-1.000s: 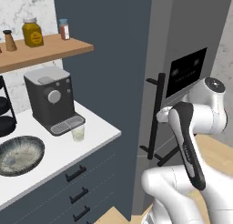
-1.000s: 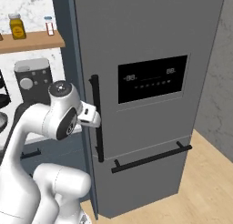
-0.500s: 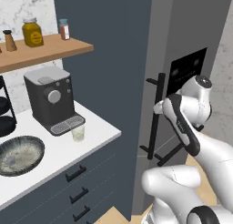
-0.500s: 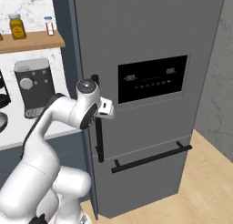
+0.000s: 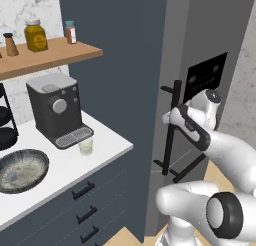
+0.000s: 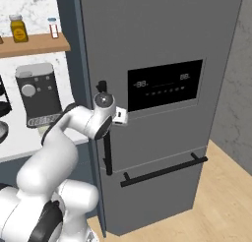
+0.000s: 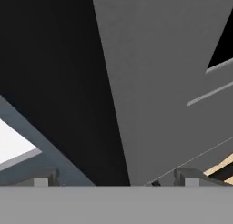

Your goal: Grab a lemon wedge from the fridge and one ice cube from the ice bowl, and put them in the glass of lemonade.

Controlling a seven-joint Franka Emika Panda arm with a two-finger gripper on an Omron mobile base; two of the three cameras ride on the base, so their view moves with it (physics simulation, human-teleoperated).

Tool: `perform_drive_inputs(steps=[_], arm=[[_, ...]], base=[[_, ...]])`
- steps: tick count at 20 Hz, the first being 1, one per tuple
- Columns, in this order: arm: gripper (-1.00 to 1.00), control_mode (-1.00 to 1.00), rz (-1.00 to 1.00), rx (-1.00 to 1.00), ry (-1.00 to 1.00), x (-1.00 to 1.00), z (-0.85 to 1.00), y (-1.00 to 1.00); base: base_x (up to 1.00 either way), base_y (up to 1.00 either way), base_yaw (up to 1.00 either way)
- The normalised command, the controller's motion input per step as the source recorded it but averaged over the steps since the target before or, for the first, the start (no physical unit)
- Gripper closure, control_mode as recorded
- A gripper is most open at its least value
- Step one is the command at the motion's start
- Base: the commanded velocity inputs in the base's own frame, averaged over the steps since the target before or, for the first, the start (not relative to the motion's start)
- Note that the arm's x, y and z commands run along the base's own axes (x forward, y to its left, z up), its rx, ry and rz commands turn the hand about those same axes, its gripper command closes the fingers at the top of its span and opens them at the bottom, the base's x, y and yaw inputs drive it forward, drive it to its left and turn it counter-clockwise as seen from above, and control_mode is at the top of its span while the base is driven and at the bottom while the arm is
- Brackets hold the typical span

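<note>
The dark grey fridge [image 6: 162, 39] stands shut, so the lemon wedge is hidden. My gripper [image 6: 118, 117] is at the fridge's long vertical black handle [image 6: 106, 152], about level with the dispenser panel [image 6: 165, 84]. In the hand view the gripper [image 7: 116, 180] is open, its fingertips [image 7: 45, 177] wide apart, and the black handle [image 7: 68, 82] looms close in front, left of the grey door. The glass of lemonade [image 5: 86, 146] stands on the counter before the coffee machine. The speckled ice bowl [image 5: 20, 170] lies left of it.
A coffee machine [image 5: 55, 110] sits on the white counter [image 5: 107, 145], a black tiered rack [image 5: 6, 125] at its left. A wooden shelf [image 5: 45, 57] above holds jars. Dark drawers [image 5: 85, 210] lie below. A horizontal bar handle [image 6: 162, 169] crosses the fridge's lower door.
The arm has stretched forward and the hand has moved in from beside the fridge to the vertical handle. The fridge door stays shut.
</note>
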Motion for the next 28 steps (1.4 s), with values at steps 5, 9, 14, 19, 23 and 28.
perform_drive_inputs(steps=[5, 9, 14, 19, 23, 28], arm=[[-1.0, -1.0, 0.05, 0.01, 0.0, 0.37, -0.12, 0.01], [-1.0, -1.0, 0.03, 0.0, -0.03, 0.2, -0.37, 0.08], [-1.0, -1.0, 0.01, 0.0, -0.07, 0.27, -0.33, 0.15], [-1.0, -1.0, 0.0, 0.0, 0.01, 0.31, -0.09, 0.07], [1.0, -1.0, 0.0, 0.0, 0.01, 0.31, -0.01, 0.1], [1.0, -1.0, 0.0, 0.0, 0.0, 0.3, 0.0, 0.0]], base=[[0.0, 0.0, 0.0], [0.0, 0.0, 0.0], [0.0, 0.0, 0.0], [0.0, 0.0, 0.0], [0.0, 0.0, 0.0], [0.0, 0.0, 0.0]])
